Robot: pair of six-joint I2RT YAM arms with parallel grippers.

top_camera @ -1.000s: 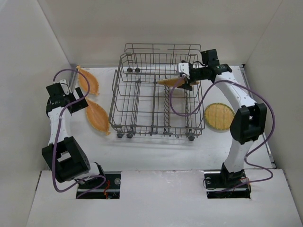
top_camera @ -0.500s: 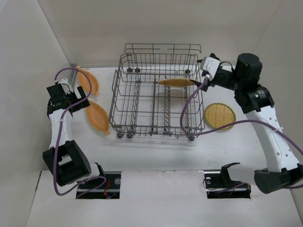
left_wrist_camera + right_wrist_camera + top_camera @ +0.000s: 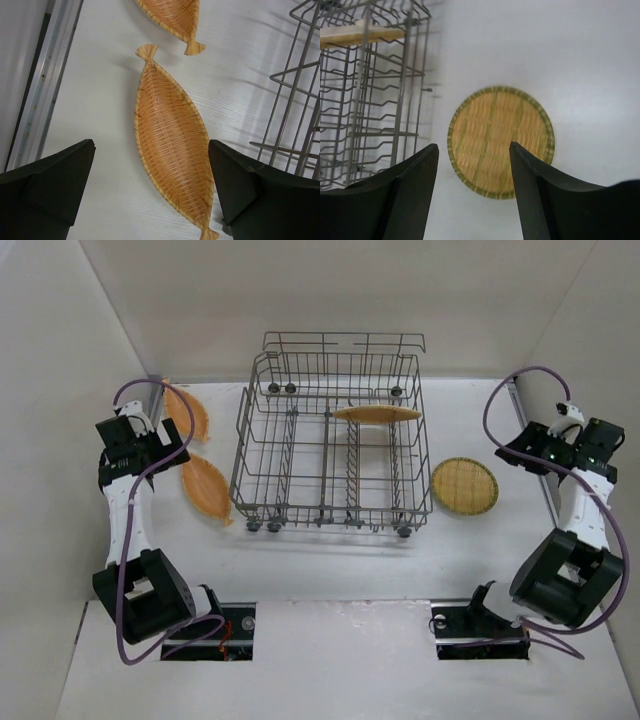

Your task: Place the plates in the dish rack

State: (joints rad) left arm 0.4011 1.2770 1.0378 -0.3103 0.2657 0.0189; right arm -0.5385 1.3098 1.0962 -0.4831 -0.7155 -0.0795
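The grey wire dish rack [image 3: 243, 455] stands mid-table. One orange-tan plate [image 3: 376, 414] stands on edge in its back right part and also shows in the right wrist view [image 3: 360, 34]. Two leaf-shaped plates lie left of the rack, one far [image 3: 187, 412] and one near [image 3: 207, 488]. My left gripper [image 3: 172, 452] is open and empty above the near leaf plate [image 3: 172, 145]. The round yellowish plate [image 3: 464, 486] lies right of the rack. My right gripper [image 3: 508, 452] is open and empty, high above the round plate [image 3: 497, 140].
White walls close in the table on the left, back and right. A metal rail [image 3: 47, 85] runs along the left wall. Rack wires [image 3: 300, 100] stand close to the right of my left gripper [image 3: 151, 145]. The rack's corner [image 3: 370, 100] is left of my right gripper [image 3: 473, 145].
My right gripper has let go of the plate, which stays in the rack. The right arm has swung away to the right, over the round plate. The left arm has barely moved.
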